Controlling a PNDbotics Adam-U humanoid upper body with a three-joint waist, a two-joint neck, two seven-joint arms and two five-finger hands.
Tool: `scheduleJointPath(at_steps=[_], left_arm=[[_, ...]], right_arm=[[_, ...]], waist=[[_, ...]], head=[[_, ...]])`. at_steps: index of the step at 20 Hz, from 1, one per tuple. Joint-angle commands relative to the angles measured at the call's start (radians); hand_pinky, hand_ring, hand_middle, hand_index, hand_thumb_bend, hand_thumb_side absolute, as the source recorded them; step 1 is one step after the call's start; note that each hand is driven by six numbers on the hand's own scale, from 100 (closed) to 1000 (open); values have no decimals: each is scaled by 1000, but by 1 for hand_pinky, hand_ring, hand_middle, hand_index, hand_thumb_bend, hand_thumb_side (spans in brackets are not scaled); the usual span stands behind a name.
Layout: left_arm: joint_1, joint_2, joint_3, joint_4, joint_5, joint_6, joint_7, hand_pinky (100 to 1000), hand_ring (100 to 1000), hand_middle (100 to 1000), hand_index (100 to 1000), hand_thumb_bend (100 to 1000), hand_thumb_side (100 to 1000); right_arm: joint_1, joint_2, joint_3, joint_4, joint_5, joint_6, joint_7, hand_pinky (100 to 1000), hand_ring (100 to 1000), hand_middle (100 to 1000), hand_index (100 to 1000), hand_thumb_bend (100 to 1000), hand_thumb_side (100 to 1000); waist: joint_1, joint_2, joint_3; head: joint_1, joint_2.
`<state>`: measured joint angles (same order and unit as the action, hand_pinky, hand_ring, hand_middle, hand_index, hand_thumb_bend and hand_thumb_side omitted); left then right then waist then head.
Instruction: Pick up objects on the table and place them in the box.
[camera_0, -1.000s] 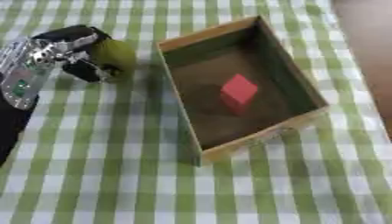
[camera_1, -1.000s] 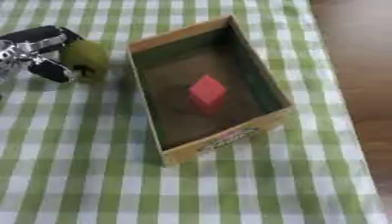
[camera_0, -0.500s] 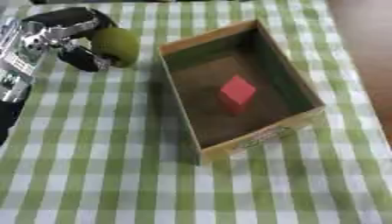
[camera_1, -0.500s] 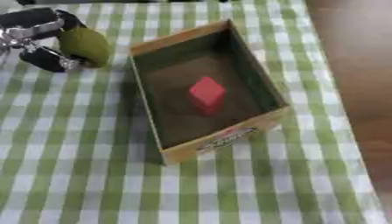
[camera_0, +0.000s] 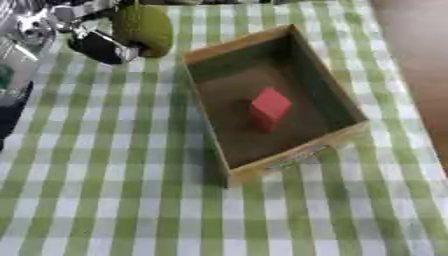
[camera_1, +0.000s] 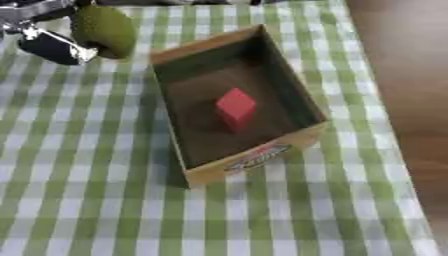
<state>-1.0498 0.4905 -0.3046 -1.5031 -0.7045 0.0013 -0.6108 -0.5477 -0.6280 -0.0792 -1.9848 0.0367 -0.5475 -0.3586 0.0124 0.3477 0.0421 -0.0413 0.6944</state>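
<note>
My left hand (camera_0: 83, 27) is at the top left, its fingers and thumb curled round an olive-green rounded object (camera_0: 145, 29) held above the cloth. The object hangs just left of the far left corner of the cardboard box (camera_0: 289, 157). The open box sits slantwise in the middle of the table, and a red block (camera_0: 269, 106) lies on its floor. My right hand is not visible in either view.
A green and white checked cloth (camera_0: 105, 190) covers the table. The brown floor (camera_1: 402, 75) shows past the table's right edge.
My left hand has lifted the green object up and carried it toward the far side, closer to the box's far left corner. The picture has also shifted a little.
</note>
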Motion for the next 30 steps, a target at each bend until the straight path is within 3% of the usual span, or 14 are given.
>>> scheduleJointPath(at_steps=[1,6,12,18,25,30], left_arm=[[-44,-44,-5,-69,-10,17,0,659,665,687,768,100,237],[-89,-146,-38,-79,-62,18,0,659,654,668,754,100,225],[-90,-222,-88,-41,-117,-26,3,660,655,664,753,100,219],[-46,-265,-116,21,-156,-39,8,655,653,660,749,100,200],[-18,-305,-128,146,-226,-49,50,633,644,640,738,100,116],[-8,-316,-145,192,-247,-90,50,707,707,700,827,100,100]], right_arm=[[-19,-27,-8,-15,-2,-1,-2,863,602,505,786,100,240],[-35,-17,-2,-15,-11,-2,3,865,603,508,786,100,225],[-53,-6,4,-15,-23,-2,16,865,606,509,786,100,231],[-51,0,2,-15,-26,3,19,867,611,507,786,100,255],[-52,6,1,-15,-27,3,19,868,614,507,785,100,265],[-51,9,0,-15,-27,6,17,869,616,507,785,100,274]], waist=[[-3,-31,-3],[-5,-34,-12],[-2,-32,-25],[-1,-28,-30],[-4,-25,-32],[-5,-24,-31]], head=[[4,7],[17,7],[27,6],[18,2],[23,0],[24,-1]])
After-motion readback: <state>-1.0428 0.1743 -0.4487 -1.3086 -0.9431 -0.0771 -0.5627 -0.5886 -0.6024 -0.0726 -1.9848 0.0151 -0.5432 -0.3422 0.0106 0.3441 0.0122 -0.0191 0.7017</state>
